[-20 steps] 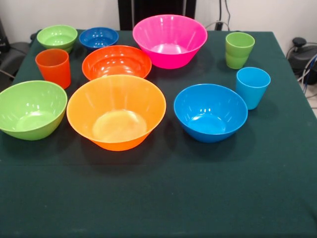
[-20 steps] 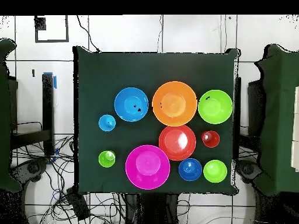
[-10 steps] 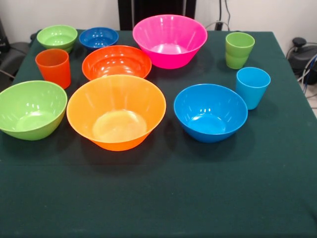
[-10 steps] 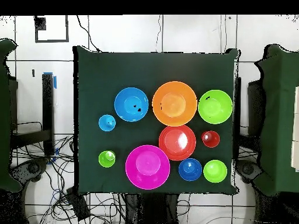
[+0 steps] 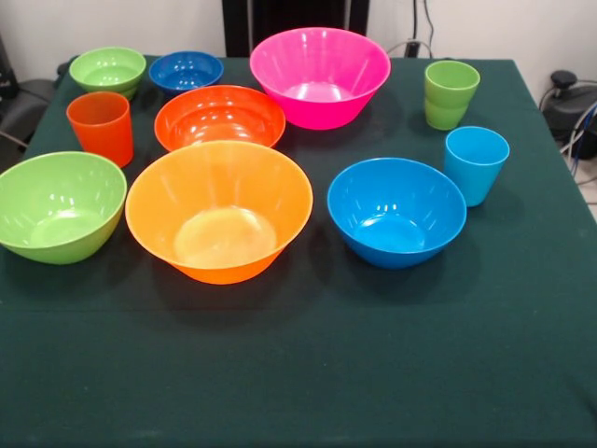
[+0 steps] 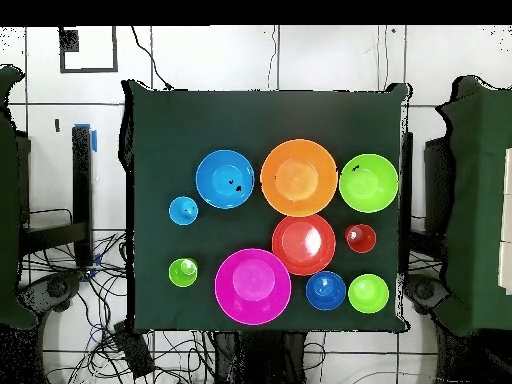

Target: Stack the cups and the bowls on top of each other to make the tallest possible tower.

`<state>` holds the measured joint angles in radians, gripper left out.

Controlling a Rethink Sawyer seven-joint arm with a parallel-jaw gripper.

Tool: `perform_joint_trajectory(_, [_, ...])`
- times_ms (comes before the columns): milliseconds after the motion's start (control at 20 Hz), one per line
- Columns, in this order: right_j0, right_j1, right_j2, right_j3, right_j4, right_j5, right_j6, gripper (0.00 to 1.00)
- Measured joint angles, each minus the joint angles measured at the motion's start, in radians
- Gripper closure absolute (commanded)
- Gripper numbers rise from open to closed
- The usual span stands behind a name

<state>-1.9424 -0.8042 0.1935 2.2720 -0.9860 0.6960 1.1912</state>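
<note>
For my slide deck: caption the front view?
Seven bowls and three cups stand unstacked on a green-clothed table.

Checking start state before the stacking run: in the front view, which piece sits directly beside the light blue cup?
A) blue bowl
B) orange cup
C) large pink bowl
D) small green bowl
A: the blue bowl sits right beside the light blue cup, their rims nearly meeting, on the green table; the other pieces are farther off, and nothing is stacked yet.
</note>
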Motion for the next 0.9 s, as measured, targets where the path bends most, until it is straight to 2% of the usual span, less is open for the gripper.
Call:
perform_joint_trajectory(450, [0.183,0.169,0.004,-0.089,-0.004,0.000,0.000,0.00])
perform_joint_trajectory(900, [0.291,0.288,0.002,-0.169,-0.004,0.000,0.000,0.00])
